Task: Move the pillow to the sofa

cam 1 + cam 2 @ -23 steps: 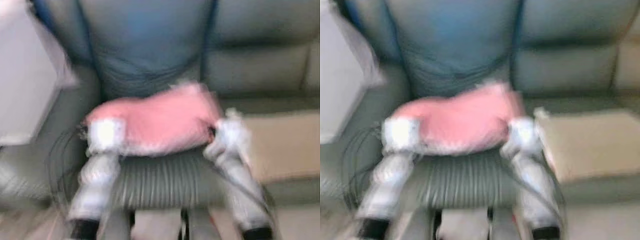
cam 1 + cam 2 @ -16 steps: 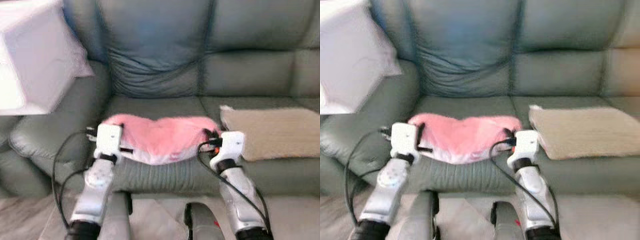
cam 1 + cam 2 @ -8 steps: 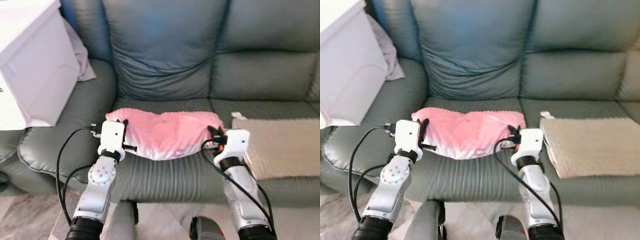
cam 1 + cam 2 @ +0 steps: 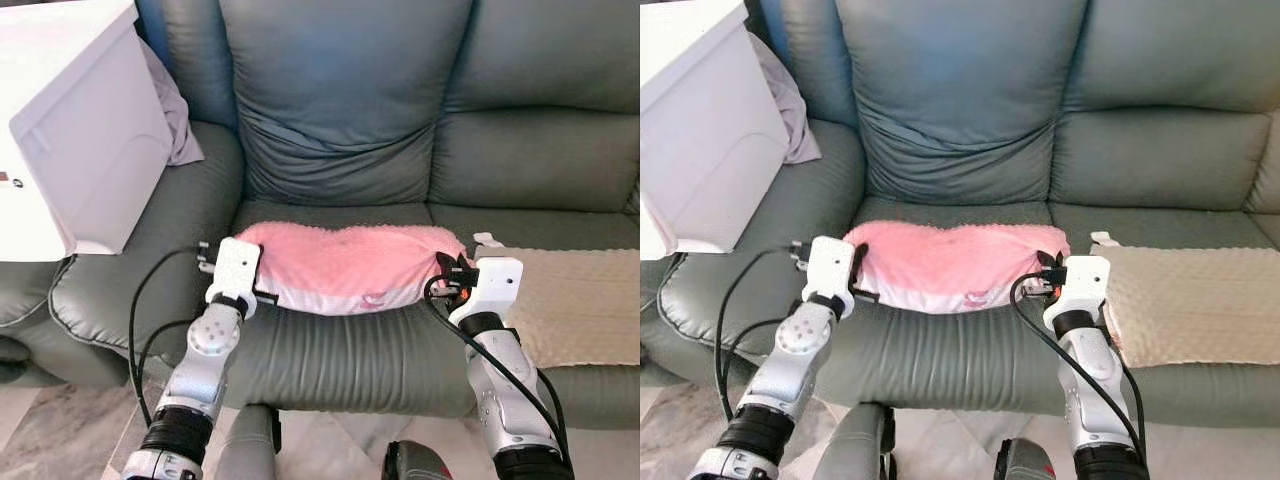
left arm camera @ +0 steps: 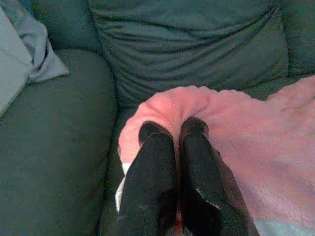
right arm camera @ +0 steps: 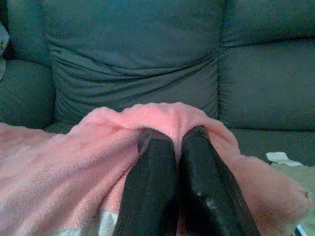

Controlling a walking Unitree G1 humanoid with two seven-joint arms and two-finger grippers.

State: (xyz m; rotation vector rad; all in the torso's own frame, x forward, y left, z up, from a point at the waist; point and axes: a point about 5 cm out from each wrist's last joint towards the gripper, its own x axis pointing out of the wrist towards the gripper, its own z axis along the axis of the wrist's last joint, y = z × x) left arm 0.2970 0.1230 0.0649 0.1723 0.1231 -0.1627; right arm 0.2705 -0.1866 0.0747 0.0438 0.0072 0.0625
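Both grippers, left gripper (image 5: pixel 174 129) and right gripper (image 6: pixel 172 133), pinch my pink pillow's (image 4: pixel 350 265) ends; it hangs crosswise above the sofa (image 4: pixel 340 130) seat, near the front edge.

sofa (image 4: pixel 350 350): grey-green leather, seat cushions ribbed along the front edge
pillow (image 4: pixel 350 265): pink and fluffy, held above the sofa's seat, in front of the creased back cushion
beige mat (image 4: pixel 585 300): flat on the seat, just beside the pillow
white box (image 4: pixel 75 130): on the sofa's armrest, well apart from the pillow
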